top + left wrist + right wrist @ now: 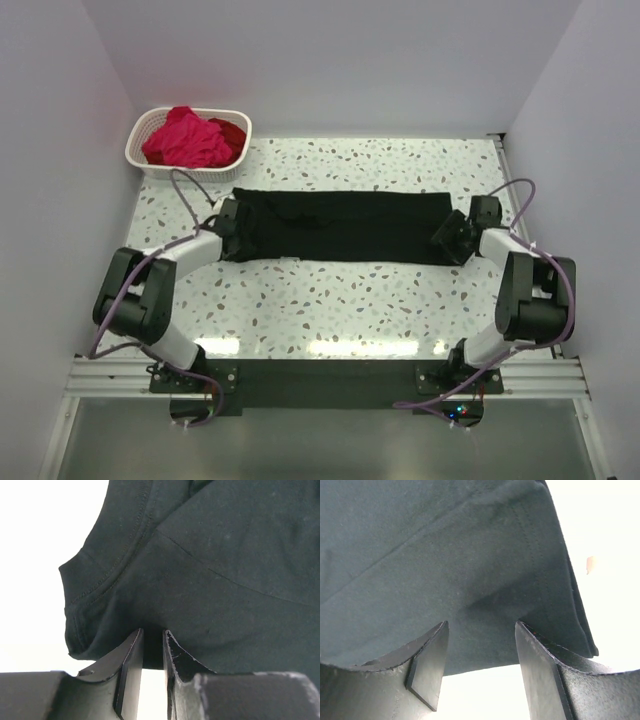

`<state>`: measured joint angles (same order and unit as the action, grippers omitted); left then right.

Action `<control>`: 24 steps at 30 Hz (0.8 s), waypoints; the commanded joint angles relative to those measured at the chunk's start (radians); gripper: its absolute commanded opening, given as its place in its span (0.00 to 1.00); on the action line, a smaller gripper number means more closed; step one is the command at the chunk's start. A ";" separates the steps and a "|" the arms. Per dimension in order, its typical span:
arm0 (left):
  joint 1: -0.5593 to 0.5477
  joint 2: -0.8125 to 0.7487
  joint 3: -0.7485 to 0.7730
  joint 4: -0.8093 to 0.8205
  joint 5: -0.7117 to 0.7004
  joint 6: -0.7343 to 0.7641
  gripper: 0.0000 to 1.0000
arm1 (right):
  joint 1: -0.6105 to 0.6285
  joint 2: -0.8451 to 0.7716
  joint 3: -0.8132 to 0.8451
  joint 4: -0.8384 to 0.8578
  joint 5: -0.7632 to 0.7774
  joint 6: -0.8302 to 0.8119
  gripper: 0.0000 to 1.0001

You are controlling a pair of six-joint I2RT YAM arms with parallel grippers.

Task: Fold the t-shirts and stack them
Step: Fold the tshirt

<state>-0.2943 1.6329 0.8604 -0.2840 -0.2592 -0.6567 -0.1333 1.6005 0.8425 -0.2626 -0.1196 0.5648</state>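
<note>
My left claw (152, 632) is slightly open over the black t-shirt (340, 228) at its left end; my right claw (481, 627) stands spread at the right hem, gripping nothing. The shirt lies stretched across the tabletop (340, 310). If I lift now, neither end would rise.

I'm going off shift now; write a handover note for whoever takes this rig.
Left gripper: jaws slightly open over the black t-shirt at its left end.
Right gripper: jaws open, astride its right hem.
The shirt lies as a long strip across the table.
Pink t-shirt and red t-shirt sit bunched in the white basket.
Done: apparently one lengthwise fold.
Left: finish it, fold the others, stack.
</note>
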 commanded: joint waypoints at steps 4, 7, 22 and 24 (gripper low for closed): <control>0.007 -0.267 -0.292 -0.099 0.112 -0.047 0.27 | -0.048 -0.149 -0.172 -0.128 -0.008 -0.017 0.61; 0.007 -0.410 -0.351 -0.159 0.117 -0.061 0.31 | -0.048 -0.233 -0.177 -0.168 0.004 -0.046 0.62; 0.009 -0.423 -0.103 0.051 0.175 -0.035 0.66 | 0.500 -0.233 0.067 0.035 -0.153 -0.101 0.62; 0.011 -0.326 -0.034 0.089 0.179 -0.038 0.66 | 0.559 -0.188 0.133 0.057 -0.164 -0.089 0.61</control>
<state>-0.2935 1.2205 0.7280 -0.3382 -0.1135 -0.6960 0.3630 1.3617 0.8883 -0.2951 -0.2398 0.4931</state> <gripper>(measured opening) 0.658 0.618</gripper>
